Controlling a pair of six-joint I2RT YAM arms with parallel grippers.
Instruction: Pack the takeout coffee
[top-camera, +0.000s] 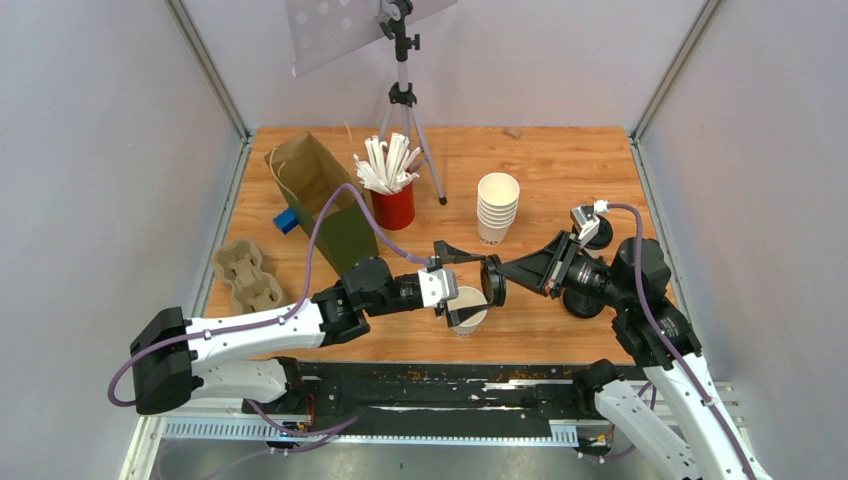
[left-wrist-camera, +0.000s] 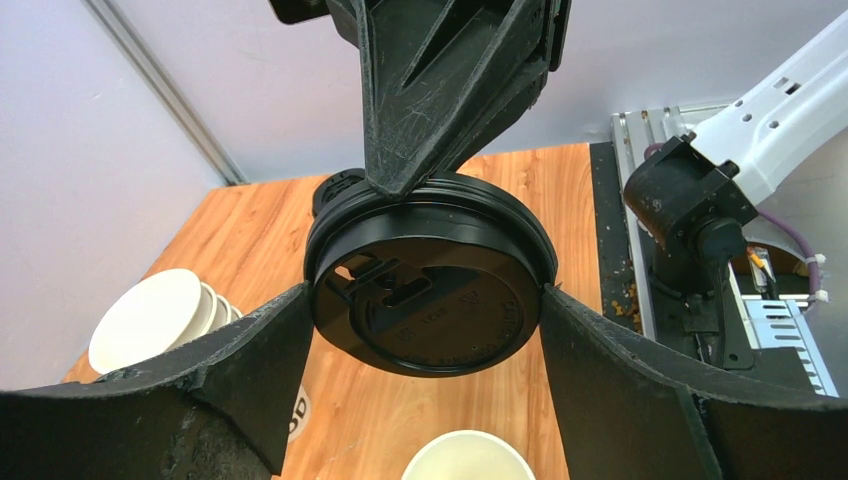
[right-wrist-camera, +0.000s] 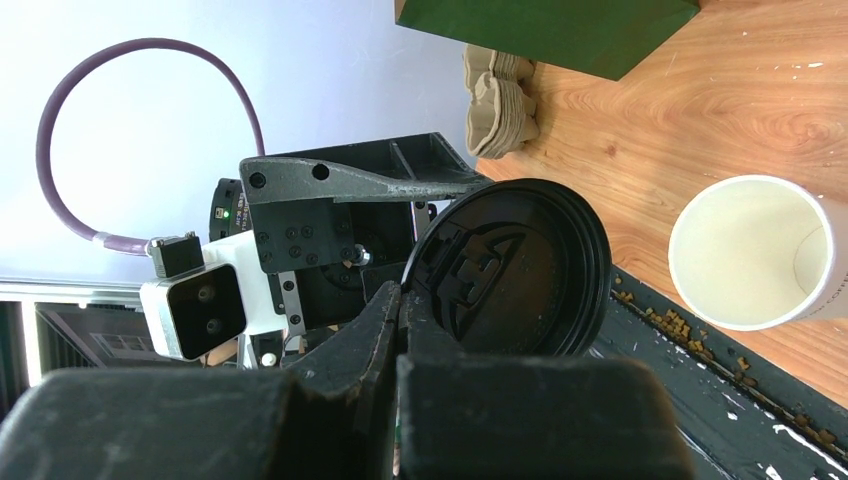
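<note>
Top view: left end effector reaches right over the near-middle worktop, fingers spread wide. Right end effector comes in from the opposite side, tips meeting the left one's. Black lid stands on edge between the left fingers, pinched by the right tips. White cup is upright and open, directly under the left end effector on the worktop. Cup stack is beyond the end effectors, near. Red straw cup, bag and carrier are off to the left end effector's rear side, well apart.

Left wrist: lid fills the gap between the two left fingers, top face toward the camera. Both fingertips sit at the rim on opposite sides. Touching or just shy, real grip or not: can't tell. Right end effector comes down from above, clamped on the lid's upper edge. Cup rim is below the lid at the frame bottom, not touching it. Cup stack is left of the left finger, further off.

Right wrist: right fingers are pressed together on the lid's edge, clenched and grasping it. Left end effector body is just behind the lid. Cup stands to the right of the lid, near, apart, empty, mouth up. Bag and carrier are further out past the lid.
</note>
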